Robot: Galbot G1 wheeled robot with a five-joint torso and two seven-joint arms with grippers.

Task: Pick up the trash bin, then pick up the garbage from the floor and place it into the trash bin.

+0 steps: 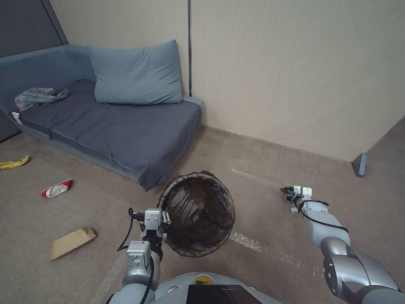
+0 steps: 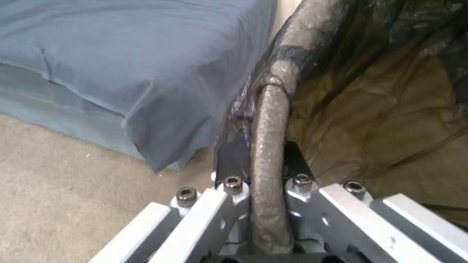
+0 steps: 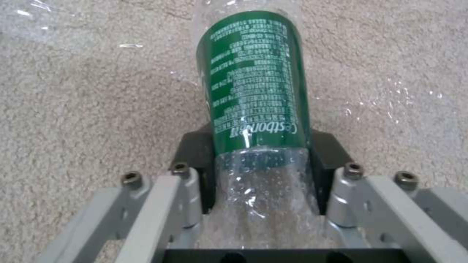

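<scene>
Left gripper clamps the trash bin rim, bin held aloft before me. Right gripper squeezes the bottle down at carpet level. My worry: thin wet plastic may slip or crumple.

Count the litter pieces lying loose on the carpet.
3: a yellow packet at far left, a red-and-white wrapper nearer, a tan paper bag nearest. More may lie out of view.

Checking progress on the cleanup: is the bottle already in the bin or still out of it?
Out. The right pincer is shut on the bottle at carpet level; the left pincer holds the bin by its rim.
</scene>
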